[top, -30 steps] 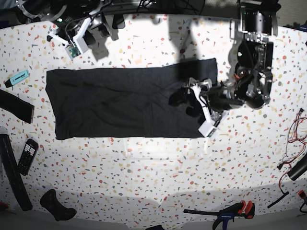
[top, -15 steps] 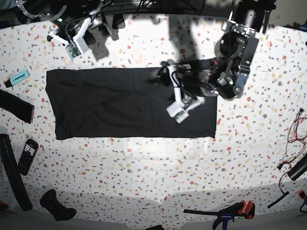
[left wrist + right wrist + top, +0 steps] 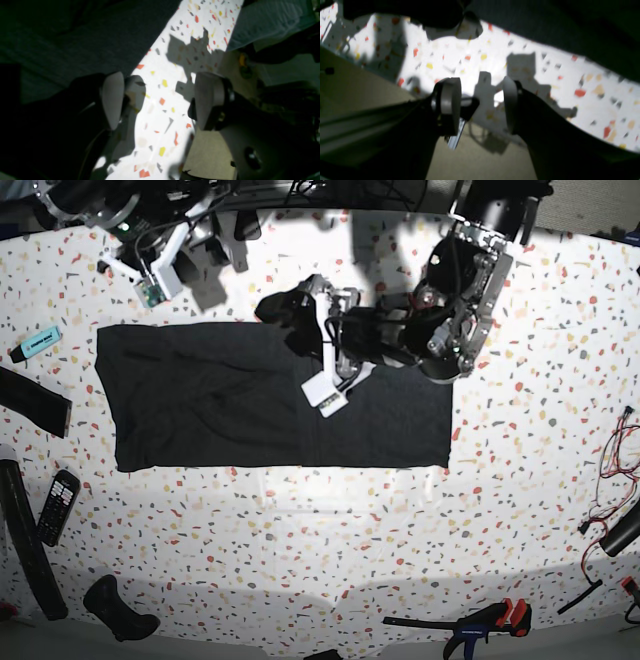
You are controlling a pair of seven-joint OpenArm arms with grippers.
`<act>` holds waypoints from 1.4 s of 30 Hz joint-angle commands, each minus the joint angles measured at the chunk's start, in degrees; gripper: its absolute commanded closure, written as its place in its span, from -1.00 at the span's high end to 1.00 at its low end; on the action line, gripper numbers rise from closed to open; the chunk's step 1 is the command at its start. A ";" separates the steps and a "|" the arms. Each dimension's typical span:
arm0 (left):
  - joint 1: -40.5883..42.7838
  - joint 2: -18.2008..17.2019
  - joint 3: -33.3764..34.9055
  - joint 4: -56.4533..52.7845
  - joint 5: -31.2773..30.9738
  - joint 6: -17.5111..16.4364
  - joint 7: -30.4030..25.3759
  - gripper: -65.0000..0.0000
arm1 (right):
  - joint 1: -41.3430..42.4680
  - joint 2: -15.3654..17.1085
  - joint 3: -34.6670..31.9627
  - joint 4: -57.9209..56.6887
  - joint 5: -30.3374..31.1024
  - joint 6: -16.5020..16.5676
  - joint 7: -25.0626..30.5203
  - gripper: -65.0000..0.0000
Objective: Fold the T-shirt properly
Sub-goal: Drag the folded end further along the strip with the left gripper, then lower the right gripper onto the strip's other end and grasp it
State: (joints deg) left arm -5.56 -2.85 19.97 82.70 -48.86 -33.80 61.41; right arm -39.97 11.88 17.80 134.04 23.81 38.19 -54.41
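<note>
The T-shirt (image 3: 200, 395) lies flat on the terrazzo table as a long dark rectangle, with a vertical fold line near its middle. My left gripper (image 3: 283, 305) hovers over bare table just past the shirt's far edge and is open. In the left wrist view its pads (image 3: 112, 100) frame only speckled table, with the T-shirt (image 3: 75, 37) at the upper left. My right gripper (image 3: 230, 235) sits at the table's far left corner, clear of the shirt. The right wrist view shows the right gripper (image 3: 480, 105) open and empty, with the T-shirt (image 3: 557, 25) at the top right.
A blue marker (image 3: 38, 340), a black strip (image 3: 30, 400), a remote (image 3: 57, 505) and a long black strap (image 3: 25, 550) lie along the left edge. A black controller (image 3: 118, 610) and a clamp (image 3: 480, 620) lie at the front. Cables (image 3: 620, 450) lie at the right.
My left arm has swept from the shirt's right part leftward and away, ending over the table beyond the shirt's far edge. The right arm has barely shifted. The shirt lies as before.
</note>
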 commanded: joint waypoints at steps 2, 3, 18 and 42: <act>-2.75 0.44 -0.04 0.92 0.81 -0.52 -1.97 0.30 | 1.79 0.35 0.17 0.96 0.42 0.37 1.70 -0.18; -3.82 0.42 -0.04 0.92 1.88 -0.50 -2.12 0.30 | 2.91 0.35 0.17 0.96 0.44 0.37 1.66 -0.13; -15.54 -0.11 -0.04 0.92 14.97 5.38 -2.32 0.32 | 19.12 0.90 9.35 -8.28 -16.06 -9.16 7.39 0.44; -15.50 -0.17 -0.04 0.90 14.80 6.01 -2.93 0.32 | 49.88 13.86 14.43 -66.86 7.91 0.92 -2.05 0.44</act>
State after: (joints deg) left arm -19.68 -3.36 20.03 82.70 -33.21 -27.59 59.64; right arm 8.91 24.47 31.94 66.30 31.33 38.65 -57.08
